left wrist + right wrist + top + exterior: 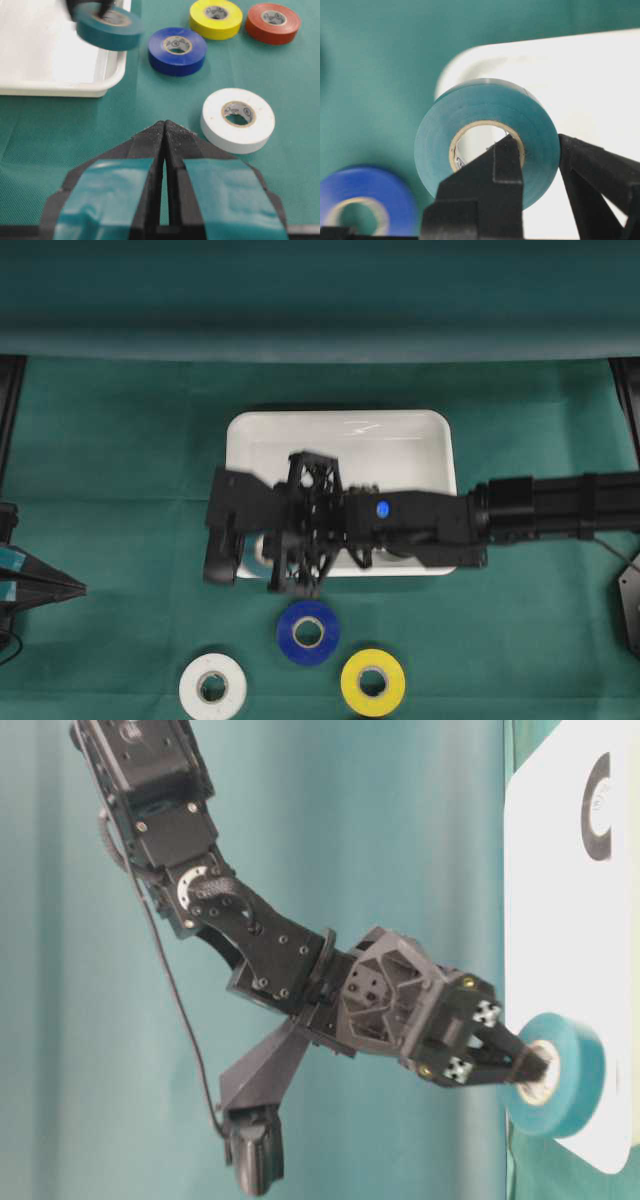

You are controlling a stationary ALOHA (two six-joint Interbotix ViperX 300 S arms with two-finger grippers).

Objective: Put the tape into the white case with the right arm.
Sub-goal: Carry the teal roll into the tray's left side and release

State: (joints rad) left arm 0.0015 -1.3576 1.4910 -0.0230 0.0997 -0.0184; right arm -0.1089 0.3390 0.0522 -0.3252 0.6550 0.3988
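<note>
1. Overhead exterior view: white case (340, 435) on the green table cloth (120, 440); the right arm (540, 508) reaches across the case's right rim, its wrist and right gripper (225, 540) covering the case's lower left corner.
2. Same view, near side of the case: blue tape roll (308, 632) just below the rim, yellow tape roll (372, 681) and white tape roll (212, 686) farther from the case, all three lying flat on the cloth and apart from one another.
3. Right wrist view: teal tape roll (487, 142) held by the right gripper, one finger (495, 190) through the core and the other finger outside the roll wall, jaws narrow and clamped on that wall; the roll hangs over the case's corner.
4. Table-level exterior view: the teal roll sits at the fingertips, against the case's edge; a black tape roll (596, 806) lies inside the case, well apart from that corner.
5. Left wrist view: left gripper (164, 132), blue-patched jaws pressed together and empty, pointing over the cloth outside the case; red tape roll (273, 22) beside the yellow roll, far from the case.
</note>
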